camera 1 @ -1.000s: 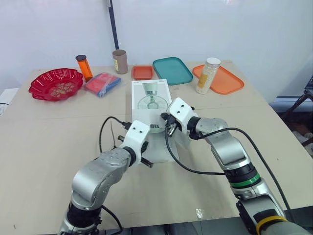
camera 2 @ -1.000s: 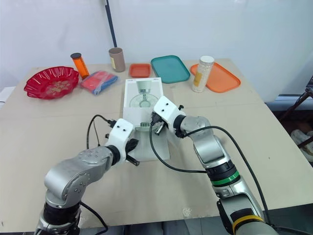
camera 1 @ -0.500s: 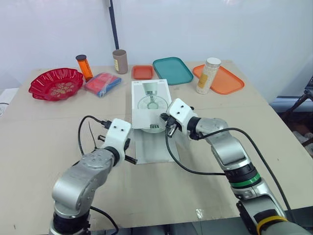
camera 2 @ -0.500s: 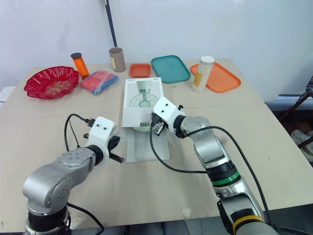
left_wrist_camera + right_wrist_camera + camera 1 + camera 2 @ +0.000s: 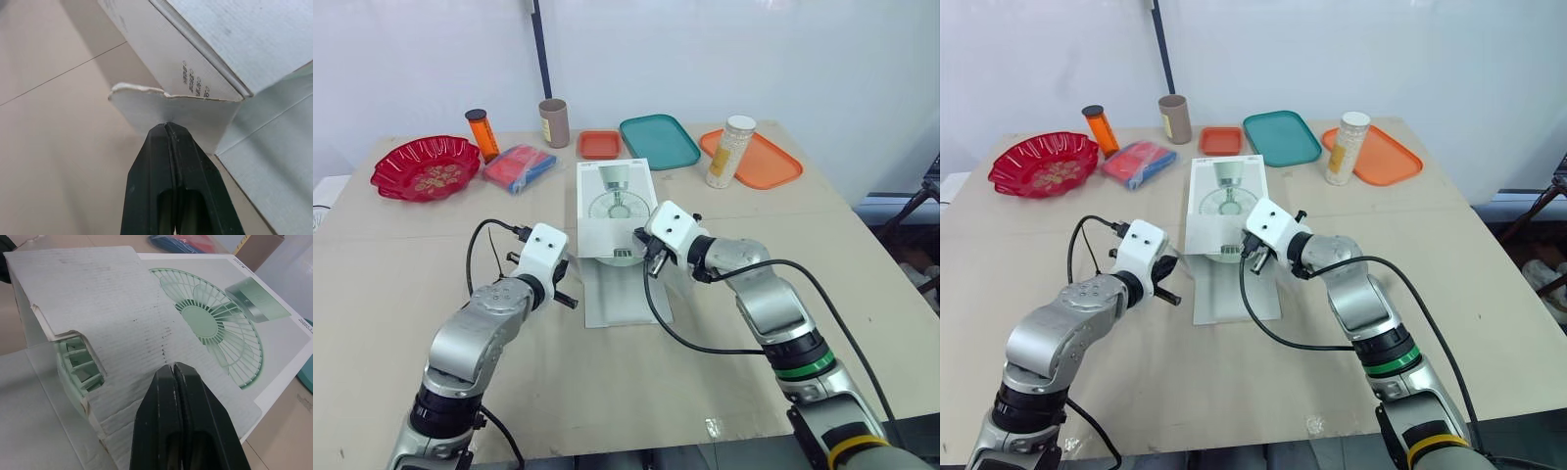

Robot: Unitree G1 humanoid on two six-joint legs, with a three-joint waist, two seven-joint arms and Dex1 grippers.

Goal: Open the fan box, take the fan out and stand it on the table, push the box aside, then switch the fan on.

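Note:
The white fan box lies flat mid-table, a fan pictured on its top. Its near end is open and the long front flap rests on the table. The green fan shows through the opening, still inside. My left gripper is at the box's near left corner, shut, its tips against the small side flap. My right gripper is at the near right corner, shut, with its tips resting on the cardboard top flap.
At the back stand a red bowl, an orange bottle, a brown cup, a blue-red packet, a small orange tray and a teal tray. A jar stands beside an orange tray.
My left arm has swung left, off the front flap, then back in to the box's left side flap. The right gripper has barely moved. The front flap now lies uncovered.

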